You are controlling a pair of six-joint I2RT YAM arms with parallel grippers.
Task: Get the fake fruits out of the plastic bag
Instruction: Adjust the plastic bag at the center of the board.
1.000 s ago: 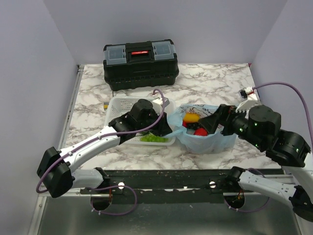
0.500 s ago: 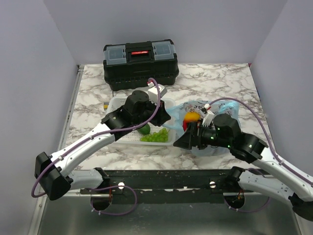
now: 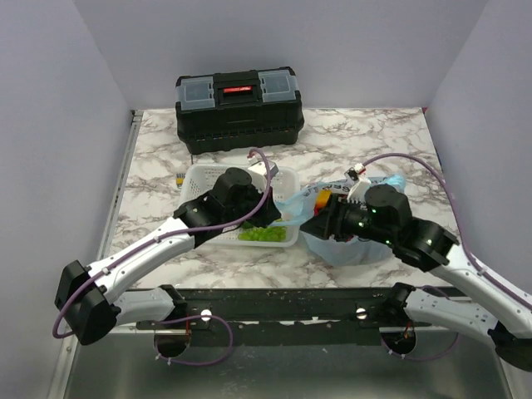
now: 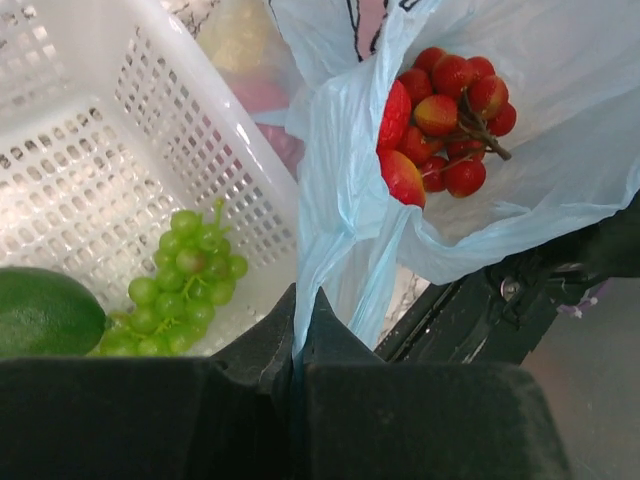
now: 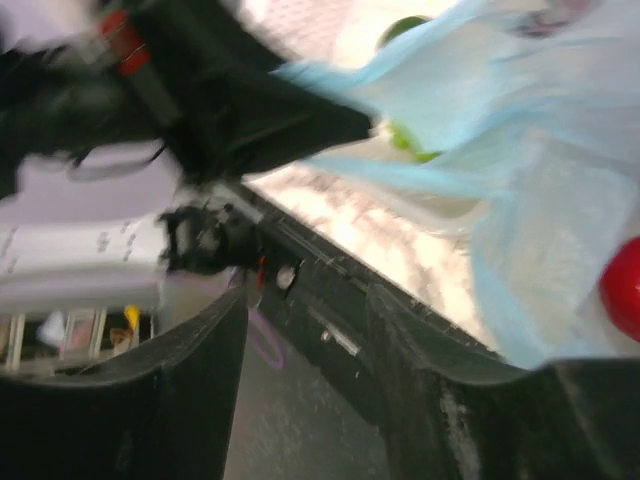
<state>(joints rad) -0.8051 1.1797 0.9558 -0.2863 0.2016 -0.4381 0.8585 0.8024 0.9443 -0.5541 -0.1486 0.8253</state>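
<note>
The light-blue plastic bag (image 3: 353, 247) lies right of the basket, and my left gripper (image 4: 298, 330) is shut on a pinch of its left edge (image 4: 340, 190). Through the bag's mouth I see a bunch of red berries (image 4: 445, 110). From the top view an orange-yellow fruit (image 3: 321, 199) shows inside. My right gripper (image 3: 312, 226) hangs over the bag's near left side. In the blurred right wrist view the right gripper (image 5: 305, 300) stands open with nothing between its fingers, the bag (image 5: 540, 200) and a red fruit (image 5: 625, 290) off to its right.
A white mesh basket (image 3: 199, 179) holds pale green grapes (image 4: 190, 290) and a dark green fruit (image 4: 45, 312). A black toolbox (image 3: 238, 104) stands at the back. The two grippers are close together at the bag's left edge, above the middle of the table.
My right arm swung from the bag's right side over it to its near left side, and its jaws narrowed. My left gripper closed on the bag's edge.
</note>
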